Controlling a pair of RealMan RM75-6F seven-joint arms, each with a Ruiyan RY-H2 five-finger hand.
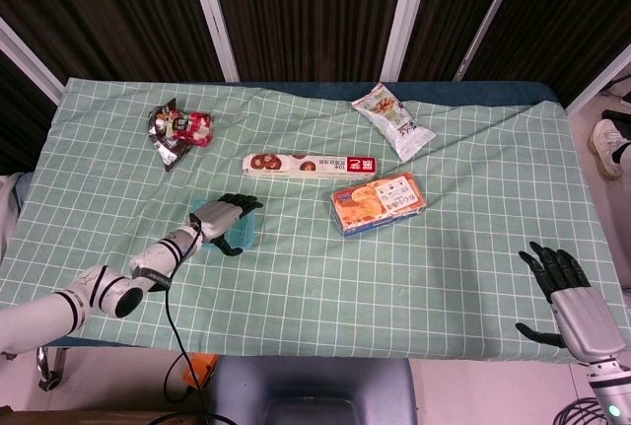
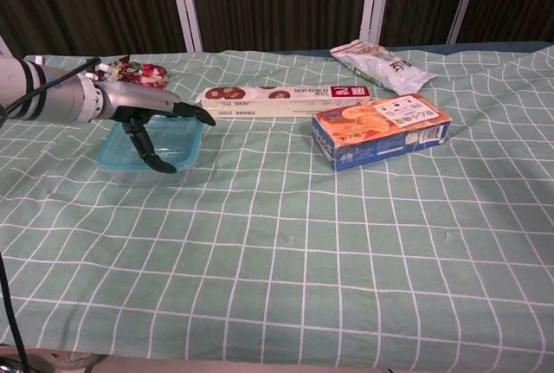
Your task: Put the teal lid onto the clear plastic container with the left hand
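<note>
The teal lid [image 2: 177, 135] lies flat on top of the clear plastic container [image 2: 121, 169] at the left of the green checked cloth. In the head view the lid [image 1: 248, 231] shows as a small teal patch beyond my fingers. My left hand [image 2: 143, 118] [image 1: 225, 220] reaches over it, the fingers stretched out flat above the lid and the thumb curled down at its near edge. Nothing is pinched between them. My right hand [image 1: 567, 297] hangs off the table's near right corner with its fingers spread and holds nothing.
A long biscuit box [image 2: 286, 94] lies just behind the container. An orange cracker box [image 2: 381, 128] is to the right, a white-green snack bag [image 2: 376, 61] at the back right, and a red snack packet [image 2: 134, 70] at the back left.
</note>
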